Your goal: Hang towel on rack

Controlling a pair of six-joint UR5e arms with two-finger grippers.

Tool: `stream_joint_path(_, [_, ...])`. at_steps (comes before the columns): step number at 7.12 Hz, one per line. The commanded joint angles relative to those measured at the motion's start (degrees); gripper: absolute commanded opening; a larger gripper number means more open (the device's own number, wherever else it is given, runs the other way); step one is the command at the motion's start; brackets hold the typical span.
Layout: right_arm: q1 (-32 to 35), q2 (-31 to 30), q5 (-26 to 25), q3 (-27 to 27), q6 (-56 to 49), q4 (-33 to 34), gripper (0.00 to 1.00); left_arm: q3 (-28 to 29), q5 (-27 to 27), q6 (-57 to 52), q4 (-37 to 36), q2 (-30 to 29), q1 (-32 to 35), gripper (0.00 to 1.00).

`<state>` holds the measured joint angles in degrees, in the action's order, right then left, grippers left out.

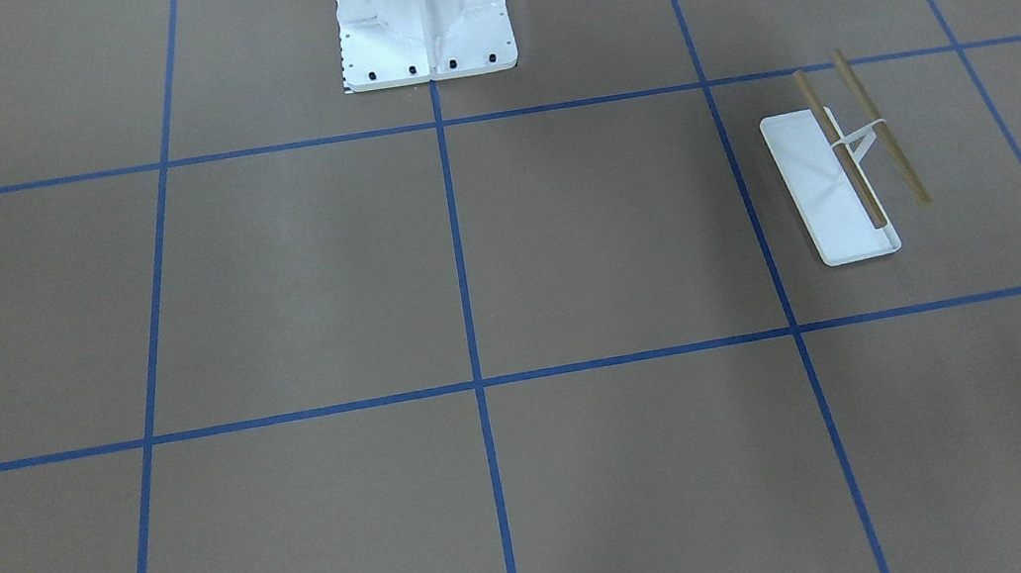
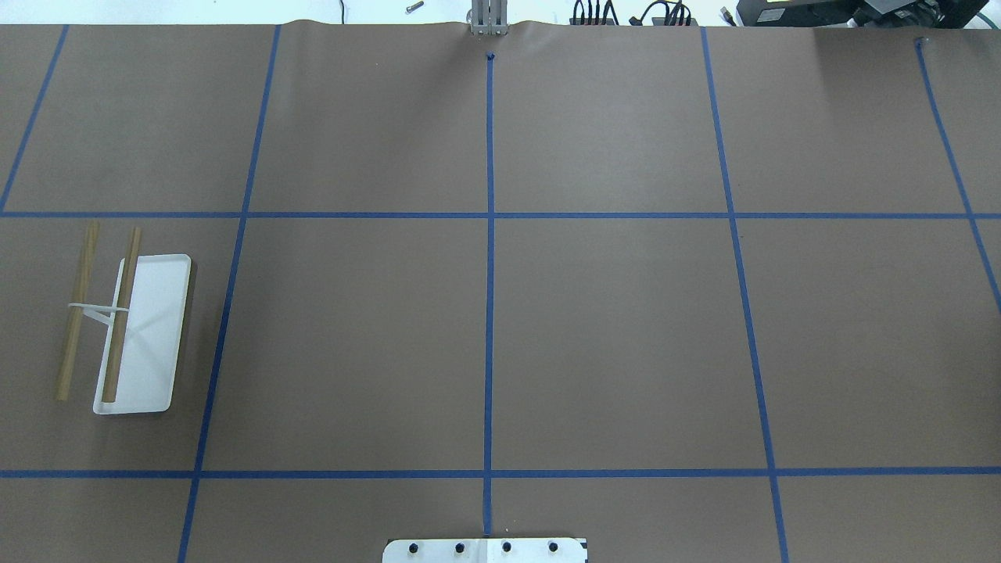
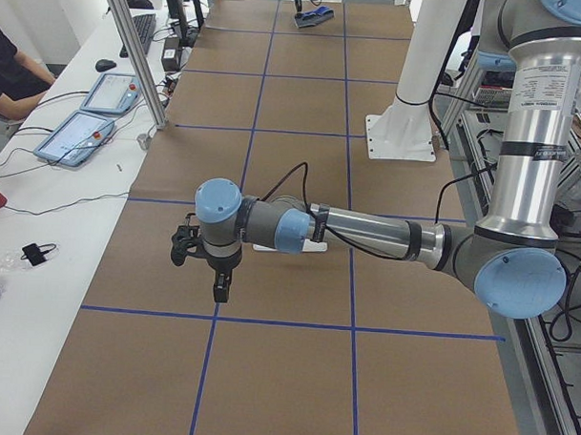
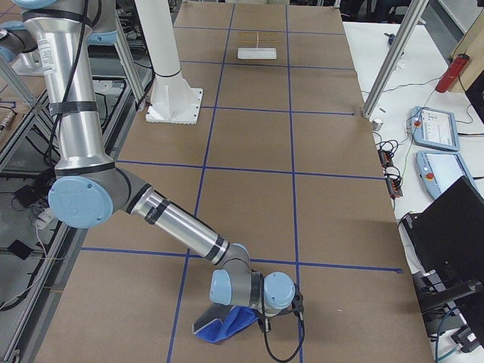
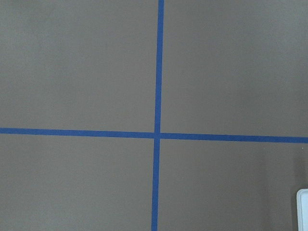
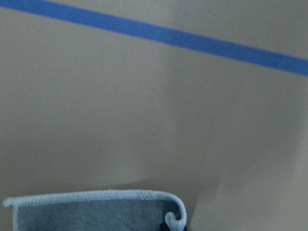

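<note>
The rack (image 2: pixel 148 336) stands on the table's left side, a white tray base with two tan wooden bars; it also shows in the front view (image 1: pixel 831 181) and far off in the right side view (image 4: pixel 259 47). Its tray corner (image 5: pixel 303 207) shows in the left wrist view. The towel (image 4: pixel 227 325), blue with a grey face, is at the table's right end, under my right gripper (image 4: pixel 259 323). Its grey face and pale trim (image 6: pixel 96 211) fill the bottom of the right wrist view. My left gripper (image 3: pixel 219 291) points down above bare table, near the rack. I cannot tell whether my left gripper is open or shut; my right gripper is closing, nearly shut.
The white bolted robot pedestal (image 1: pixel 423 19) stands mid-table at the robot's side. Blue tape lines (image 2: pixel 489 313) cross the brown table cover. Operator tablets (image 4: pixel 435 128) and cables lie on a white bench beyond the far edge. A person (image 3: pixel 9 74) sits there.
</note>
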<state>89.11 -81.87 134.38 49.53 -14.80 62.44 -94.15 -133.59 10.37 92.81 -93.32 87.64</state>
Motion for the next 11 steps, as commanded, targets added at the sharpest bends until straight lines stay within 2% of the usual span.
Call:
stream_joint_path(1, [5.69,2.85,6.90,0.73,-0.93,0.66,0.00,0.02,-0.09,0.00,0.00,-0.02,0.07,0.99])
stream_joint_path(2, [7.20,2.77,10.25,4.57,-0.59,0.75,0.00,0.02,-0.18,0.00,0.00,0.07,0.08,0.99])
stream_joint_path(3, [7.48,2.94,10.02,12.79,0.46,5.27,0.00,-0.07,-0.26,-0.26,0.00,0.24,0.08,0.99])
stream_joint_path(4, [7.48,4.42,9.33,24.53,0.47,18.37,0.00,-0.07,-0.35,-0.26,0.09,0.16,0.08,0.99])
stream_joint_path(5, [5.39,6.96,6.27,35.87,1.17,28.16,0.00,-0.07,-0.35,-0.09,0.09,-0.02,0.08,0.99])
stream_joint_path(6, [-0.11,8.29,3.89,46.86,8.40,35.39,0.00,0.19,-0.44,0.00,0.09,-0.02,0.08,0.99])
stream_joint_path(8, [-11.53,14.61,2.65,57.12,27.80,36.35,0.00,0.19,-1.05,1.22,-0.17,-1.41,-0.10,0.99])
stream_joint_path(9, [-17.16,17.07,-0.14,61.34,29.37,36.34,0.00,1.50,-7.58,10.02,-0.09,-5.95,-1.75,0.99])
stream_joint_path(10, [-23.39,17.79,-4.61,66.95,31.47,36.34,0.00,1.77,-10.52,21.42,0.09,-12.09,-8.12,0.99])
stream_joint_path(11, [-29.98,18.41,-12.05,71.71,35.32,36.43,0.00,2.12,-10.29,32.41,-0.09,-18.85,-14.02,0.99])
